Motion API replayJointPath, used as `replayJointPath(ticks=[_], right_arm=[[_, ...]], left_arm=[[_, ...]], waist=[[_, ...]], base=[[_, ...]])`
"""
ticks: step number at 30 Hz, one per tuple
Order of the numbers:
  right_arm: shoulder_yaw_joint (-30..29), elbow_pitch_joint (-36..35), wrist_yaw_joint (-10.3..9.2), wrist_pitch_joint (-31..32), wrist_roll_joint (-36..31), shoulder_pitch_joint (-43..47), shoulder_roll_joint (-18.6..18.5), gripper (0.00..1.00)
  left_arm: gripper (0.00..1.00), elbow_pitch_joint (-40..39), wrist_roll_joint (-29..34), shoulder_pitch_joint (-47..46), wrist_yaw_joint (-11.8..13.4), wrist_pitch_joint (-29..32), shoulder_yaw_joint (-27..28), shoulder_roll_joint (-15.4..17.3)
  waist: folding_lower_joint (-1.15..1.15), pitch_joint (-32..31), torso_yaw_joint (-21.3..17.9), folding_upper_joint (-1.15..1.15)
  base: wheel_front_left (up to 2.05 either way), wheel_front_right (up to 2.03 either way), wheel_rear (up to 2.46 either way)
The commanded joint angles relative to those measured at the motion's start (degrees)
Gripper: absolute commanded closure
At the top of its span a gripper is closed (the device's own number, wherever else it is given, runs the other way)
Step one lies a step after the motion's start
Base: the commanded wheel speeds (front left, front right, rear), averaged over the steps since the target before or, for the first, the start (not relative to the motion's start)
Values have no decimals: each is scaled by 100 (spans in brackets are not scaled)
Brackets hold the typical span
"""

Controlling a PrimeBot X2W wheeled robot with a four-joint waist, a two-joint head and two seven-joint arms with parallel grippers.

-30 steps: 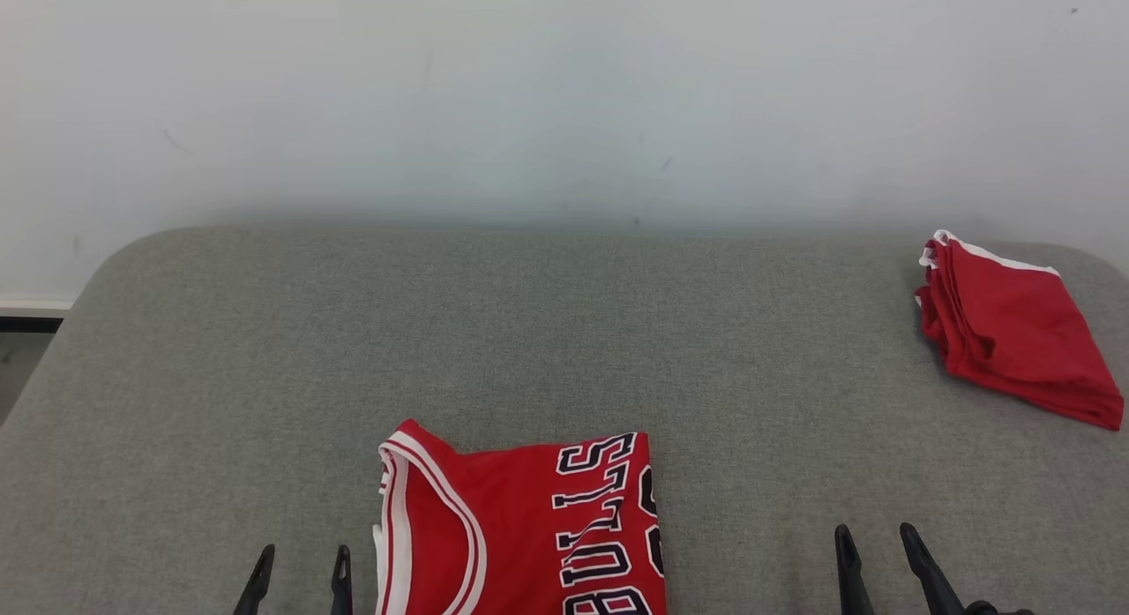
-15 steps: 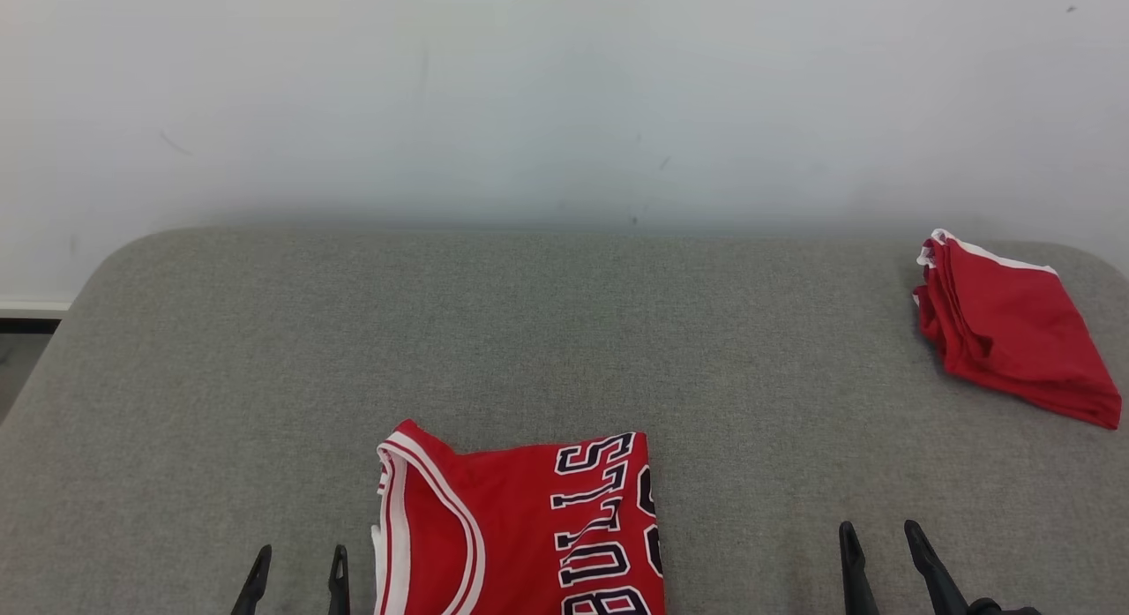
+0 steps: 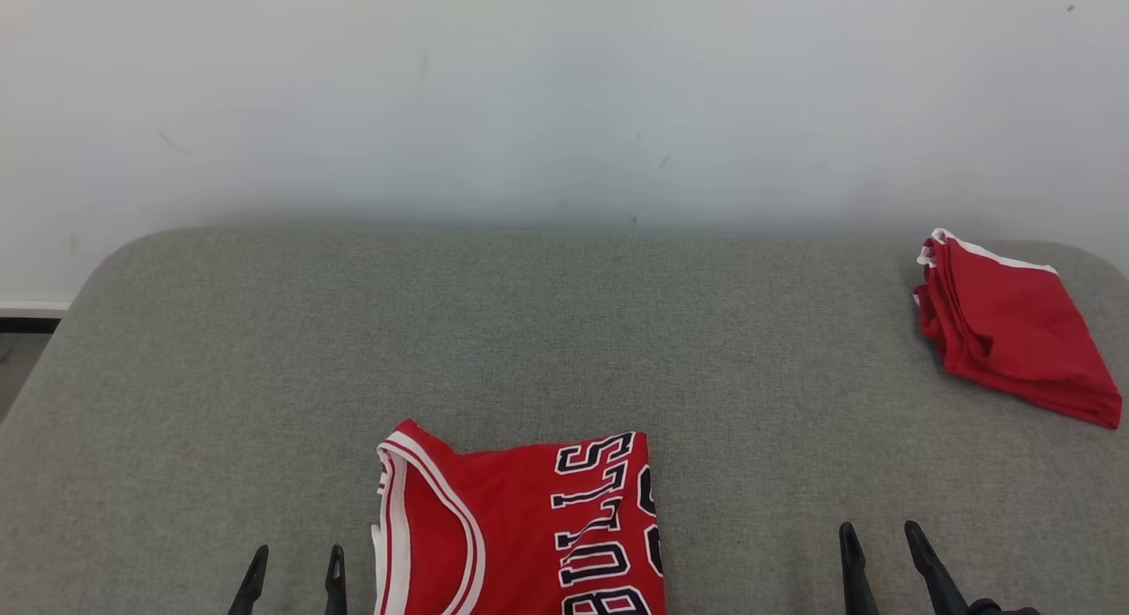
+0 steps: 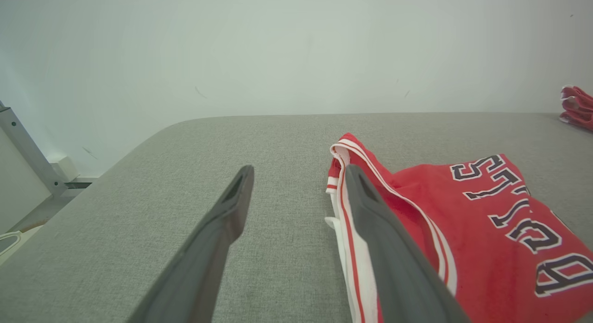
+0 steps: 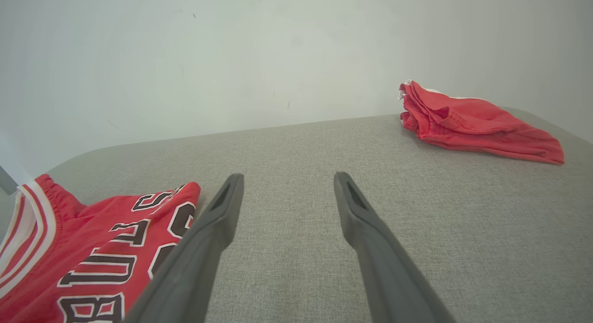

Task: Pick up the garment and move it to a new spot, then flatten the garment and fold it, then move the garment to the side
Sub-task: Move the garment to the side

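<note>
Since the red jersey (image 3: 520, 527) already lies folded at the near edge of the grey desk (image 3: 564, 333), the step left is probably carrying it aside. It sits just beside the left fingers (image 4: 217, 239) and well apart from the right fingers (image 5: 366, 239). Both pairs hang spread wide and empty, seemingly poised to grip. A second red garment (image 3: 1005, 333) rests folded at the far right, likely marking where finished pieces go.

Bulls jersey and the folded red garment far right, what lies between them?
Nothing; the head view shows only bare grey fabric surface between the jersey and the red garment.
</note>
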Motion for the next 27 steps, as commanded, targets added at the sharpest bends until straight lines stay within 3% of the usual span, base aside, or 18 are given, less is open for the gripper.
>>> replayJointPath(ticks=[1,27], right_arm=[[-13,26,-13,-23,-18,51,-4,0],[29,142,-13,-22,15,39,-4,0]], left_arm=[[0,14,22,21,-13,-16,26,0],[0,109,124,-48,87,-17,58,3]], waist=[[0,1,7,0],[0,20,146,0]], base=[[0,0,0],[0,0,0]])
